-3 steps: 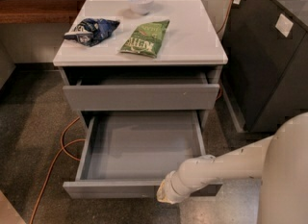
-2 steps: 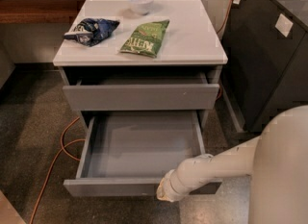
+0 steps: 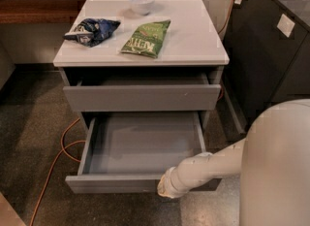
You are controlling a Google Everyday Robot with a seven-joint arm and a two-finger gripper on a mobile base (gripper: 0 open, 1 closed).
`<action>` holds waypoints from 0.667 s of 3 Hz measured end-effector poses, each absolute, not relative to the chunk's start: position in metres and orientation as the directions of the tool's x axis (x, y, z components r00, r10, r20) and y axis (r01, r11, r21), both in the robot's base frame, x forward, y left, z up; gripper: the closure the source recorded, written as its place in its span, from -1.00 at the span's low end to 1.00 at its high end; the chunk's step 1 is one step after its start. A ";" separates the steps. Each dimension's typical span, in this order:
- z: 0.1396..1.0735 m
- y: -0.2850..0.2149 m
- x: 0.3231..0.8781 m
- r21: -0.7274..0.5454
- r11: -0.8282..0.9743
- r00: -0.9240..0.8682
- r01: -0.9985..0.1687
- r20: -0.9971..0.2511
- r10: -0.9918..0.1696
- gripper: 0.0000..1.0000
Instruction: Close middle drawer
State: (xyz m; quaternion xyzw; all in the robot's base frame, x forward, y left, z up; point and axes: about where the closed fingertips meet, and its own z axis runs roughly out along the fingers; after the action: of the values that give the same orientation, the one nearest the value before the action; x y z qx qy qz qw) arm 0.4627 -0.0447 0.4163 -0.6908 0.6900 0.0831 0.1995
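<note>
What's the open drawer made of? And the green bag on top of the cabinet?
The open drawer looks like painted wood or board: flat matte grey, no shine, thin straight walls. The green bag looks like thin plastic film: it's wrinkled, with printed lettering. The gripper is at the drawer's front panel, toward its right end as seen here.
</note>
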 end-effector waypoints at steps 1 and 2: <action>0.416 -0.044 0.481 -0.188 0.026 0.049 -0.982 -0.383 -0.923 1.00; 0.416 -0.044 0.492 -0.201 0.024 0.055 -0.979 -0.378 -0.924 1.00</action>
State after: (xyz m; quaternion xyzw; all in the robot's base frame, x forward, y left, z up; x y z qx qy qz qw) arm 0.4918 -0.0440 0.4161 -0.6954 0.6843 0.0658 0.2092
